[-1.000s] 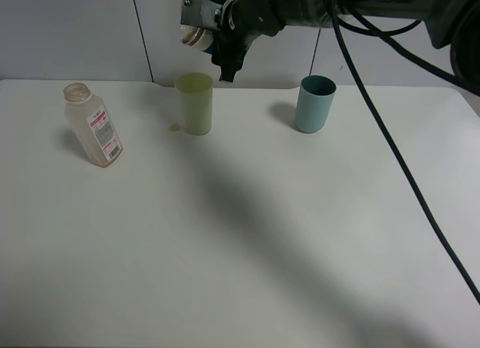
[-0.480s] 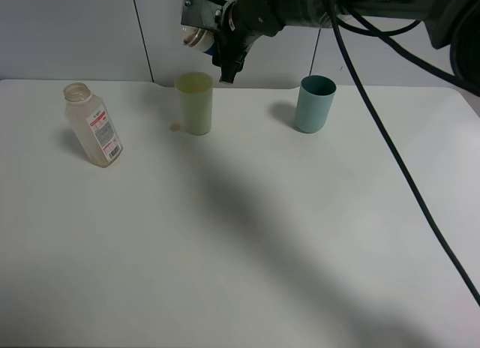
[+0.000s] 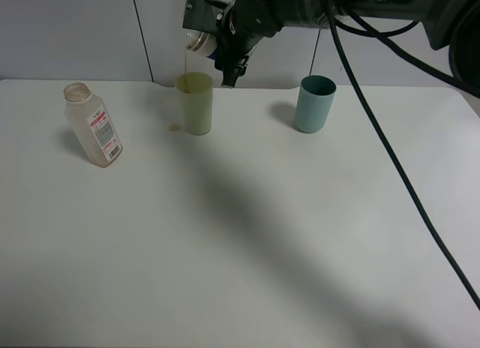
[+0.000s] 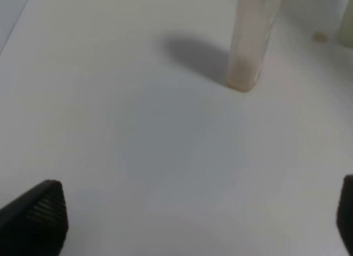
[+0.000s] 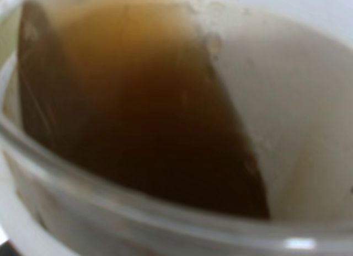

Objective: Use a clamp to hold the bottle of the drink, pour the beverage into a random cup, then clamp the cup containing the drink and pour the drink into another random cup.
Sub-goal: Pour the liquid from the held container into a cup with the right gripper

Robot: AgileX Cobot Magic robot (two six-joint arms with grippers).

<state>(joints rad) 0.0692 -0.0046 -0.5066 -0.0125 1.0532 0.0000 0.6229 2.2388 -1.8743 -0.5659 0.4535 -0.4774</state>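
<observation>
So I'm in the second pour: my right end effector (image 3: 221, 48) is clamped on the short cup (image 3: 197, 39), reaching across the middle and holding it up over the pale yellow-green tumbler (image 3: 195, 103) at the back of the tabletop (image 3: 240, 235). The cup's long axis is tipped way over, close to level, with its mouth facing away from my wrist. A thin thread of the beverage (image 3: 187, 63) is dropping off the lip. From my wrist cam the brown liquid (image 5: 138, 118) is pooled against the low side of the cup wall (image 5: 287, 101), so I'd say there's plenty left to go. The whole thing hinges on that lip sitting straight above the tumbler's open mouth. The tumbler is upright and narrow, and the stream lands near the rim on the bottle side. There's also a little brown spot (image 3: 175, 126) just beside the tumbler's base. The teal cup (image 3: 314, 103) stands well off to the other side. My left end effector (image 4: 190, 223) has its jaws wide apart with nothing in them, high over the tabletop and looking at the bottle (image 4: 251, 41). The bottle stands upright near the left edge, well apart from the tumbler.
</observation>
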